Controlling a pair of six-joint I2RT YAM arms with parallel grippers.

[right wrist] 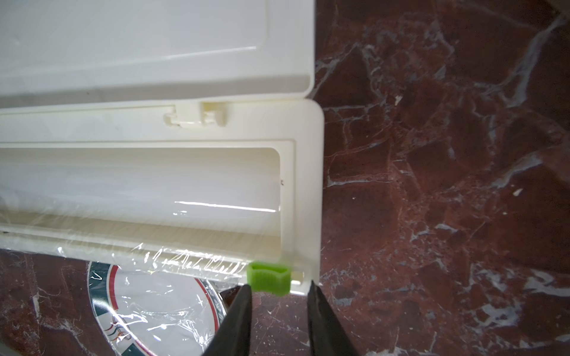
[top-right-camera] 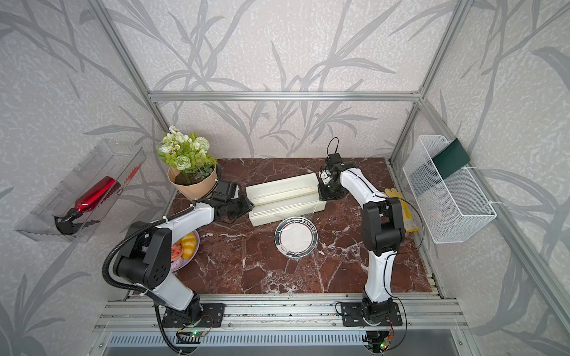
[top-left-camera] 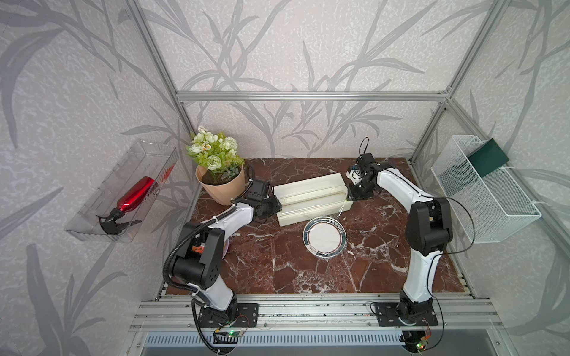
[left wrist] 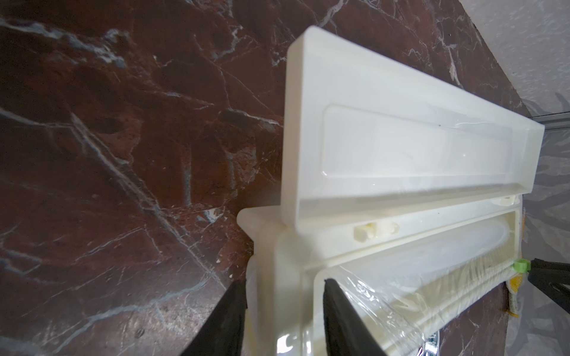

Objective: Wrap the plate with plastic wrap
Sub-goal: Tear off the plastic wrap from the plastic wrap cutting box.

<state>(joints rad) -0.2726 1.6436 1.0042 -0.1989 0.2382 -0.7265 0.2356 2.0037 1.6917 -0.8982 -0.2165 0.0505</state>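
**Top views.** Red marble bench (top-left-camera: 277, 265). A cream dispenser box (top-left-camera: 311, 200) lies across the far middle, its lid swung open toward the back wall. The plate (top-left-camera: 344, 235) sits flat on the bench just in front of the box's right half; it shows in both top views (top-right-camera: 315, 237). The plastic wrap (top-left-camera: 324, 215) comes off the box's front edge and lies over the plate, showing only as glints. The left claw (top-left-camera: 277, 209) is at the box's left end and the right claw (top-left-camera: 351, 195) at its right end. The gap of neither claw can be read from up here.

**Left wrist.** The left claw (left wrist: 283, 281) has its fingers apart, astride the box's end wall. One finger is outside the wall; the other is inside the trough, against the plastic wrap (left wrist: 385, 296). Cannot tell whether they press the wall.

**Right wrist.** The right claw (right wrist: 279, 285) is parted at the box's front corner. The green slider (right wrist: 268, 277) sits just ahead of the tips. One fingertip touches it and the other stands clear; nothing is clamped. Crinkled plastic wrap (right wrist: 160, 308) covers the plate (right wrist: 98, 286), with the teal band and red ring visible beneath.
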